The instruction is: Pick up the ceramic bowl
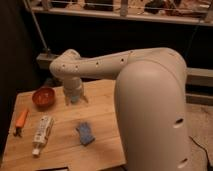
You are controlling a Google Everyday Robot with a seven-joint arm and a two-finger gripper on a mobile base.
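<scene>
The ceramic bowl (43, 97) is a small round orange-red glossy bowl standing upright at the far left of the wooden table (102, 145). My gripper (75, 99) hangs from the white arm, fingers pointing down, over the table just right of the bowl and apart from it. It holds nothing that I can see.
An orange carrot-shaped thing (21, 119) lies near the table's left edge. A white tube (42, 133) lies in front of the bowl. A small grey-blue thing (85, 133) sits mid-table. The white arm (150, 100) stretches across the middle. A dark wall and railing stand behind.
</scene>
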